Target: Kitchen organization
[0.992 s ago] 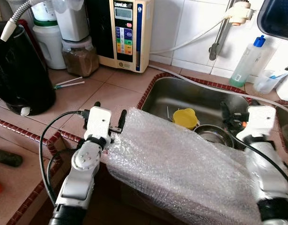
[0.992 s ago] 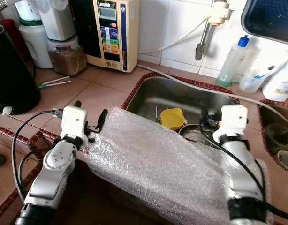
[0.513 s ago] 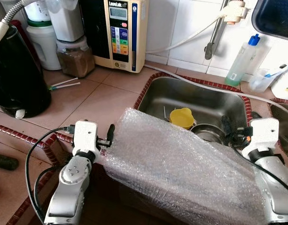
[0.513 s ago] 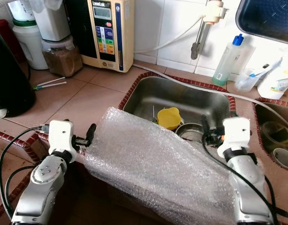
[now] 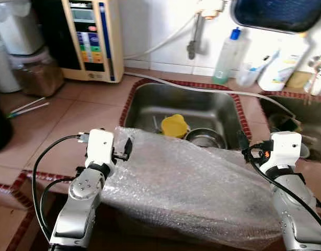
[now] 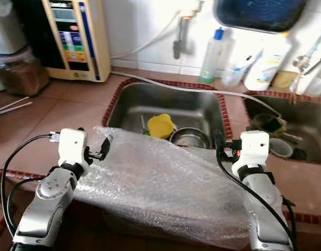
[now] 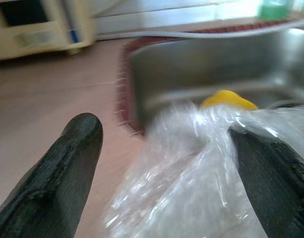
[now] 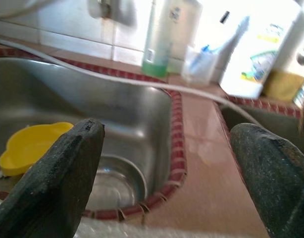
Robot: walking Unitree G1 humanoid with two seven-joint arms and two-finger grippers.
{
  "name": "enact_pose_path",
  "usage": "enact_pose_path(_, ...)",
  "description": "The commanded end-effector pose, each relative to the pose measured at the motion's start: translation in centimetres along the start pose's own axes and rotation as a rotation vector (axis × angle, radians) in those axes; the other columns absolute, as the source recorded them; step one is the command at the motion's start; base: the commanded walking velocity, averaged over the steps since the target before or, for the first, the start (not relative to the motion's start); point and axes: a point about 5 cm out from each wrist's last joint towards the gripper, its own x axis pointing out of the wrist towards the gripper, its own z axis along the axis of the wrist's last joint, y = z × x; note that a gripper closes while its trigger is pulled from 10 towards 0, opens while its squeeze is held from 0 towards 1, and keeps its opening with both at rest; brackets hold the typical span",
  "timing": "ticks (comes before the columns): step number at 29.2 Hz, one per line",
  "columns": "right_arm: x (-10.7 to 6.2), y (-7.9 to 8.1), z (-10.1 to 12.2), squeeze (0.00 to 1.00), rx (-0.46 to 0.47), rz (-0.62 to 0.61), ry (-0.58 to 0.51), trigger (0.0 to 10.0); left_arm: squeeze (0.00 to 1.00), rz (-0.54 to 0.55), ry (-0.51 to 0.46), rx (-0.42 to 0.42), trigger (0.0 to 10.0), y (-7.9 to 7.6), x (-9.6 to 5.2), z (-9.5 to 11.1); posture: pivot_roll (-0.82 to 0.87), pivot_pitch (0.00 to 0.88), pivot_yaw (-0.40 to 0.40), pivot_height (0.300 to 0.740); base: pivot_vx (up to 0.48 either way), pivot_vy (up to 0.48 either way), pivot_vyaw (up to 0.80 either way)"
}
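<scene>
Terracotta tiles cover a kitchen worktop [image 5: 71,117] with a steel sink [image 5: 202,104] set into it, rimmed in dark red tile. Every place below is given relative to that sink.

A large sheet of bubble wrap [image 5: 186,183] lies draped over the near edge of the sink and hangs down past the front of the worktop. Inside the basin, just beyond the wrap's far edge, sit a yellow plastic lid [image 5: 174,125] and, beside it, a round steel bowl [image 5: 205,138].

The left tool [image 5: 125,149] is at the near left corner of the sink. Its two black fingers [image 7: 58,173] are spread, with the crumpled corner of the wrap lying between them and against one finger; whether they grip it cannot be told. The right tool [image 5: 243,145] is at the near right corner of the sink, above the wrap's right edge. Its fingers [image 8: 58,173] are spread wide with nothing between them.

Behind the sink, against the white tiled wall, stand a clear bottle with green liquid and a blue cap [image 5: 226,55] and a white bottle [image 5: 278,65]. A white hose [image 5: 202,89] runs along the back rim. To the left of the sink stands a cream water appliance with coloured buttons [image 5: 90,39]. To the right lies a second basin [image 5: 299,112].
</scene>
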Motion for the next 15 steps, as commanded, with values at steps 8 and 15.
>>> enact_pose_path(8, -0.3, 0.2, 0.3, 0.00, 0.028, -0.039, -0.001, 10.0, 0.00, -0.057, -0.026, 0.004, 10.0, -0.7, 0.7, 1.1, 0.04, 0.000, 0.010, 0.740, 0.000, 0.000, -0.77)
enact_pose_path(15, 0.0, 1.1, 0.7, 0.00, 0.036, -0.037, -0.028, 10.0, 0.00, -0.022, -0.072, 0.005, 10.0, -0.5, 0.8, 2.2, 0.05, 0.000, 0.008, 0.740, 0.000, 0.000, 0.00)
